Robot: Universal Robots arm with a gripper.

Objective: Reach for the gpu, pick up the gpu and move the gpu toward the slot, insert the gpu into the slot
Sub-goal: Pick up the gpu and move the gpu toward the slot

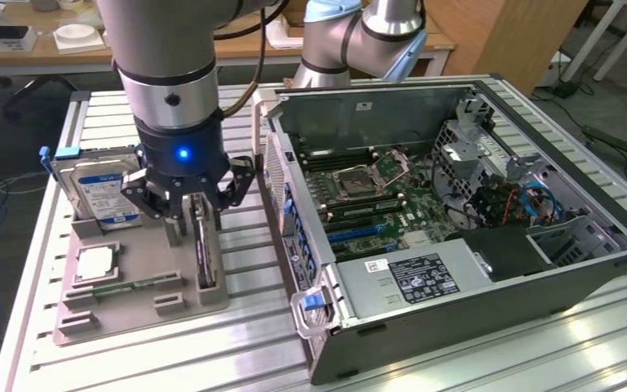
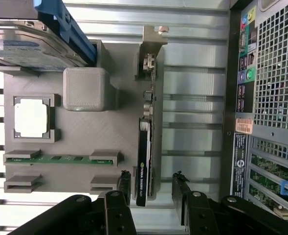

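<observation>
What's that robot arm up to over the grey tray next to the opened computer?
The arm's gripper hangs right over the gpu, a dark card standing on edge in a grey holder tray. Its jaws are open, one finger on each side of the card's end with a gap showing, so nothing is gripped yet. A hard drive and a processor chip sit in the same tray. The computer case lies open beside it, green motherboard exposed.
</observation>
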